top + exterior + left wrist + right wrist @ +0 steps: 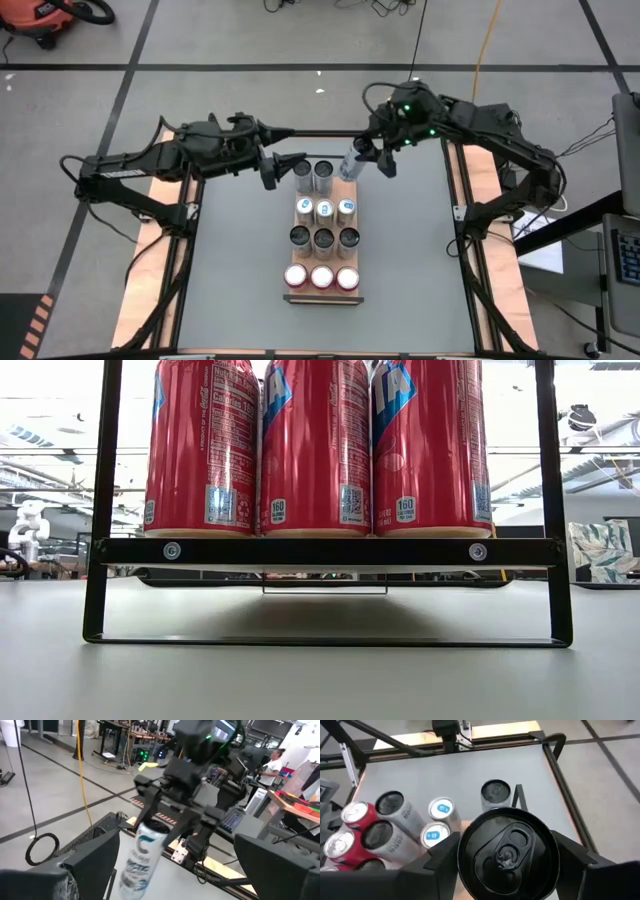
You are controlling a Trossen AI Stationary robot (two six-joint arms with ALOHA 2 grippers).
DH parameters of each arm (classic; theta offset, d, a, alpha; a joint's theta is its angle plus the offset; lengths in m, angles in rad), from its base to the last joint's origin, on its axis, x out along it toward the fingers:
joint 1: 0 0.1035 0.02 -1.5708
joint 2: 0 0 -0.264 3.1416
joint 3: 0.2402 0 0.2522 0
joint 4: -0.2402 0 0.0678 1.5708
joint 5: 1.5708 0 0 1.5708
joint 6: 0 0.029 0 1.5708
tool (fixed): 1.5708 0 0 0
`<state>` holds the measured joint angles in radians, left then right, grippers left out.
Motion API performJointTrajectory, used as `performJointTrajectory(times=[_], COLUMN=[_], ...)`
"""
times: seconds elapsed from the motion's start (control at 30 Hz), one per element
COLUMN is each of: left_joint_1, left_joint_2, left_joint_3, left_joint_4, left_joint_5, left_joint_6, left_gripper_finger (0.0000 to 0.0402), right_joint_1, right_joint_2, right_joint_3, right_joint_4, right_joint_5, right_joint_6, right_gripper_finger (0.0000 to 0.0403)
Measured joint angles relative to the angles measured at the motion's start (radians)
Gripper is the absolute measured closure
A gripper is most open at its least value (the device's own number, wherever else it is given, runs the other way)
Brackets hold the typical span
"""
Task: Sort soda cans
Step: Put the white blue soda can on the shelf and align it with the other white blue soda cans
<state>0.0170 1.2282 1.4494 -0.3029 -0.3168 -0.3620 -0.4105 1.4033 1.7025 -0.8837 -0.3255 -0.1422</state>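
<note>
Soda cans stand upright in rows on a wooden board mid-table: two silver-grey ones at the far end, then three silver ones with blue tabs, three silver-grey and three red nearest. The low view shows the red cans up close. My right gripper is shut on another silver-grey can over the board's far right corner. My left gripper stands open at the board's far left corner, level, pointing at that can. My right gripper pinches the silver-grey can's side wall just below its dark top between its two fingers. The fingers slant down from the table's far right side and lie across the can. The can hangs tilted below them; its base is well clear of the board.
Black frame rails and wooden side strips border the grey table. A black rack bar crosses in front of the red cans. Open grey table lies left and right of the board. A person sits at a desk beyond the table.
</note>
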Motion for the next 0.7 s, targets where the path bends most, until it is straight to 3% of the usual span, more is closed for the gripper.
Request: performJointTrajectory(times=[0.7], left_joint_1=[-0.003], left_joint_2=[0.0], left_joint_3=[0.0], left_joint_4=[0.001], left_joint_5=[0.0], left_joint_6=[-0.025], left_gripper_finger=[0.0006], right_joint_1=[-0.022], right_joint_2=[0.01], right_joint_3=[-0.273], right_joint_4=[0.179], right_joint_5=[-0.066], right_joint_6=[-0.094], right_gripper_finger=[0.019])
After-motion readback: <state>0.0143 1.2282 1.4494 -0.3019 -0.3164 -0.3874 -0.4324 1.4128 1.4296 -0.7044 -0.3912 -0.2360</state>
